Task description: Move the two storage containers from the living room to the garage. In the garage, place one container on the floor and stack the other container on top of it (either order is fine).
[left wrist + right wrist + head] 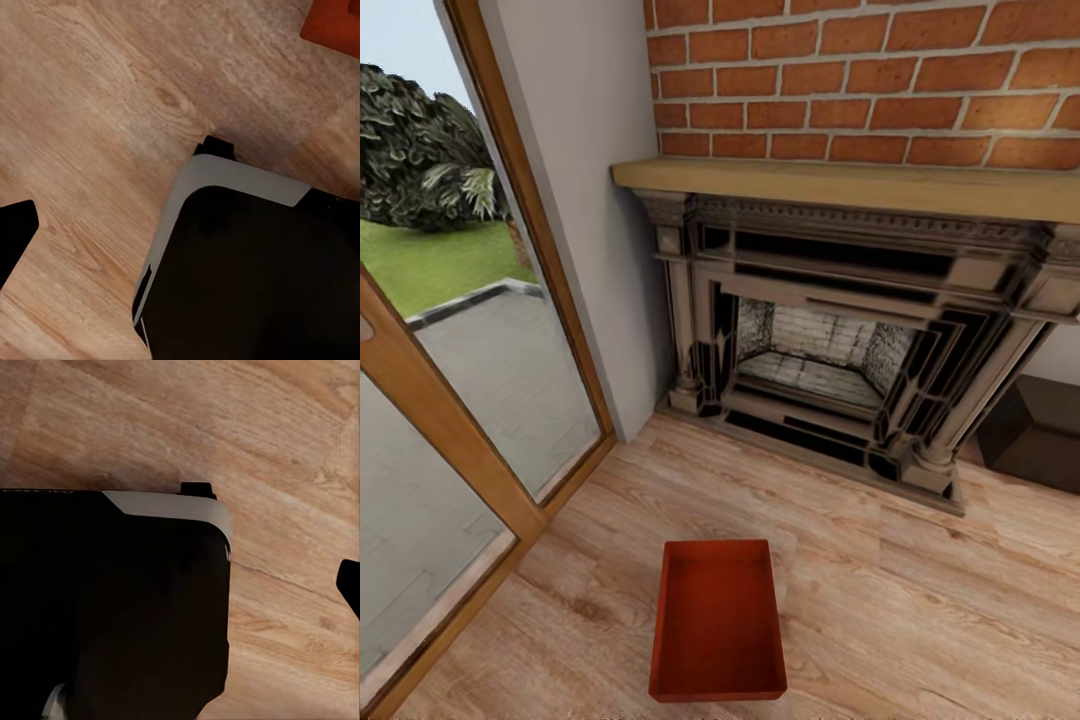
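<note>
One red bin [718, 620] lies on the wood floor [880, 600], in front of the fireplace [840, 360] and a little toward the glass door [450, 400]. It is empty and stands flat. A corner of red [334, 26] appears in the left wrist view, probably the same bin.

The risk, I think, is to push the bin with the robot's base [247, 255] while approaching, because it lies low and close. The bin's thin walls may also slip from a grasp. The fireplace and door frame limit the room for turning.

The pincers' fingers are seen at the edges of the wrist views; they are open and hold nothing.
</note>
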Tool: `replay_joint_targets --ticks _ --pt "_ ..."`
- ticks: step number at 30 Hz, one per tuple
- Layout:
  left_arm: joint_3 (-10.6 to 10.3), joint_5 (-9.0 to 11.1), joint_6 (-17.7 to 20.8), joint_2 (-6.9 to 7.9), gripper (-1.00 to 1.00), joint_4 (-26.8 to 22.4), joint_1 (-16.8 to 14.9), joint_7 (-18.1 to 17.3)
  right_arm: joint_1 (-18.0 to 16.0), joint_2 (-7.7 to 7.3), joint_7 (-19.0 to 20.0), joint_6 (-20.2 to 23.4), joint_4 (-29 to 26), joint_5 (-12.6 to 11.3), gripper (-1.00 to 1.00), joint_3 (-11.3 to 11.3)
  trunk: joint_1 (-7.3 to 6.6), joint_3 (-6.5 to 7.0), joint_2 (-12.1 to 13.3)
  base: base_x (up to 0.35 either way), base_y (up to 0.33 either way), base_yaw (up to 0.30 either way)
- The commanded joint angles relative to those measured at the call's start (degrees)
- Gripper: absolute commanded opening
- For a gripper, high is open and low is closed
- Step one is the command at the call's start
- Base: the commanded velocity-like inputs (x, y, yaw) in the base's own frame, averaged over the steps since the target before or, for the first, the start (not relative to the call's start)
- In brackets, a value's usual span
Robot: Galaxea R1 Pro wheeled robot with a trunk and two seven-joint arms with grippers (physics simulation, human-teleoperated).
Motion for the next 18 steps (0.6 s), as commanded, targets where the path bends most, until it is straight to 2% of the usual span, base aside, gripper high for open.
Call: replay_joint_targets --ticks 1,18 --pt "-0.5 0.5 0.3 0.04 1.00 -0.2 0.0 0.4 0.0 -0.03 -0.4 -0.1 0.0 -0.6 1.00 0.5 0.01 -0.17 -0.1 0.000 0.000 0.000" --pt "-0.4 0.4 0.3 -0.03 1.00 -0.6 0.0 0.4 0.0 -0.04 -0.3 -0.1 0.0 -0.6 1.00 0.5 0.01 -1.75 -0.1 0.000 0.000 0.000"
